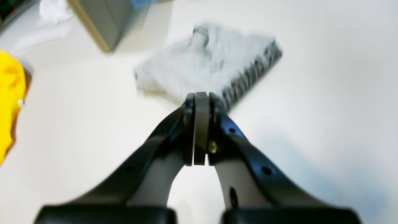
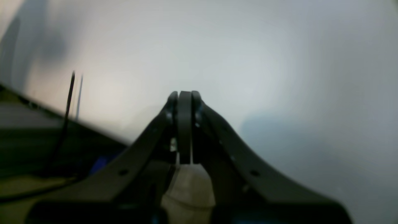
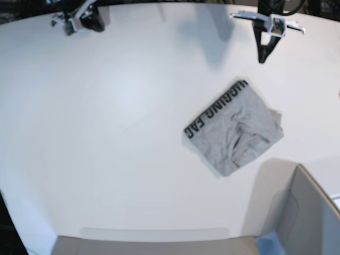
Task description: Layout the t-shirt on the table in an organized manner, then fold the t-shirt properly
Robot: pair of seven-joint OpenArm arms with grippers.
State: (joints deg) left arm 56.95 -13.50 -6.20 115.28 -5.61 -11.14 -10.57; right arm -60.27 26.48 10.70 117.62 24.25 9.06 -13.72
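The t-shirt (image 3: 236,130) lies folded into a compact, slightly skewed rectangle on the right half of the white tabletop (image 3: 117,117), its black lettering along the far-left edge. A grey bin (image 3: 311,215) stands near its right corner. The left hand (image 1: 200,99) hangs above the tabletop beyond the shirt, pads pressed together, holding nothing. The right hand (image 2: 184,95), far left, is likewise closed and empty.

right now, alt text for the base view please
A folded grey t-shirt with black lettering lies skewed on a big white table, right of centre. Both arms sit at the far edge, left claw shut and clear of it; a grey bin stands at bottom right.
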